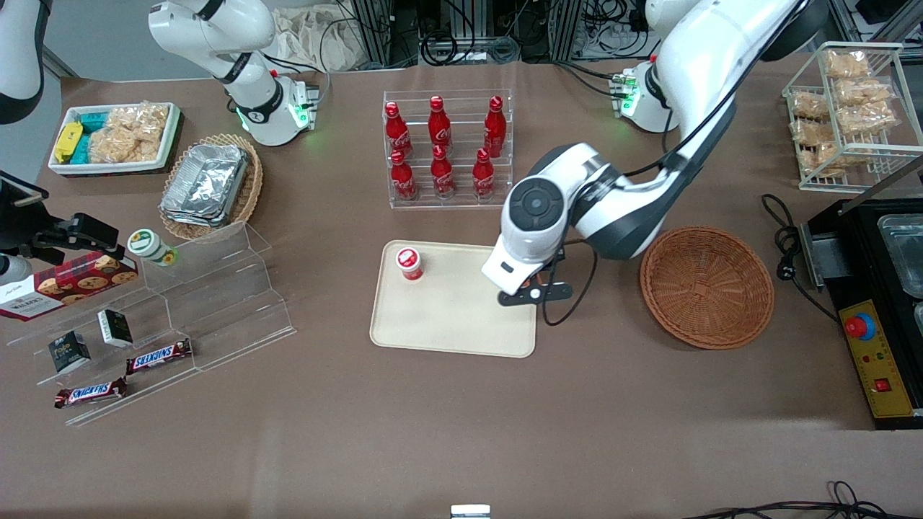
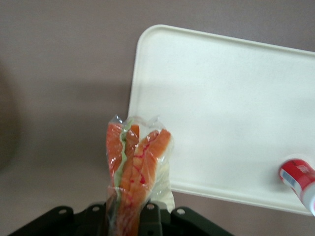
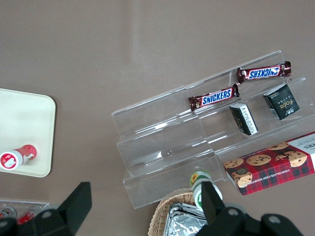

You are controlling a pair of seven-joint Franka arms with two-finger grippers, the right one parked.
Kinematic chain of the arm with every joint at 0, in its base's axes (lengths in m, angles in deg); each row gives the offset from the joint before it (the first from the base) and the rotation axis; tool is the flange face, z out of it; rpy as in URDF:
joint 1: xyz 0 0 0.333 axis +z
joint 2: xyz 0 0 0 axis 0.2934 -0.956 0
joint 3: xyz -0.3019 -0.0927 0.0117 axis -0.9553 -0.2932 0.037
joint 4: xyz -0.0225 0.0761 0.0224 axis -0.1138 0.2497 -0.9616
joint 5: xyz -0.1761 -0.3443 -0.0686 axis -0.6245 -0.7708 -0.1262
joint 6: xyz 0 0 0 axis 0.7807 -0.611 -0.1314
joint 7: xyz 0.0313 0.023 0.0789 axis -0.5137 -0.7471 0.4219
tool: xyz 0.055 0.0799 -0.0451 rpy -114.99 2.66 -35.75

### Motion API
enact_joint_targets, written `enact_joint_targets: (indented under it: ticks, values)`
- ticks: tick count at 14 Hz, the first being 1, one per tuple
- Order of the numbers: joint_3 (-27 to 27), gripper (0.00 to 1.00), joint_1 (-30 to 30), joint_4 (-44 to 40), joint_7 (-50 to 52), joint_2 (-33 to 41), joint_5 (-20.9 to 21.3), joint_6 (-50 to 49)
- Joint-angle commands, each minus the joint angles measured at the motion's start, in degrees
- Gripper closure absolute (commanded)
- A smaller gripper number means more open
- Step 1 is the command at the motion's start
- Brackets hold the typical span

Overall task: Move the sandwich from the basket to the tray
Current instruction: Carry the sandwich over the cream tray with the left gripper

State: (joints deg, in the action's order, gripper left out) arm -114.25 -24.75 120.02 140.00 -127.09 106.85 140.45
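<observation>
My gripper (image 2: 129, 219) is shut on the sandwich (image 2: 135, 164), a plastic-wrapped wedge whose orange-red filling edge sticks out from between the fingers. The wedge hangs above the brown table just beside a rounded corner of the beige tray (image 2: 221, 98). In the front view the gripper (image 1: 534, 291) hovers at the tray (image 1: 454, 317) edge nearest the basket, and the arm hides the sandwich. The round reddish-brown wicker basket (image 1: 707, 287) sits beside the tray toward the working arm's end, with nothing in it.
A red-lidded cup (image 1: 409, 263) stands on the tray. A rack of red cola bottles (image 1: 443, 148) stands farther from the front camera than the tray. An acrylic stepped stand (image 1: 180, 310) with snacks lies toward the parked arm's end. A black appliance (image 1: 880, 303) flanks the basket.
</observation>
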Motion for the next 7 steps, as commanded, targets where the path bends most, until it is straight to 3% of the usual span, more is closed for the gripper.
enact_joint_targets:
  ticks: [1,5,7]
  values:
    - [0.58,0.85,-2.5,-2.54,3.39,-5.6,5.62,2.17]
    - [1.63,0.76,-4.26,-2.72,4.89,-9.66,10.2,5.17]
    - [2.34,0.59,-5.31,-3.33,4.98,-10.37,10.56,5.61]
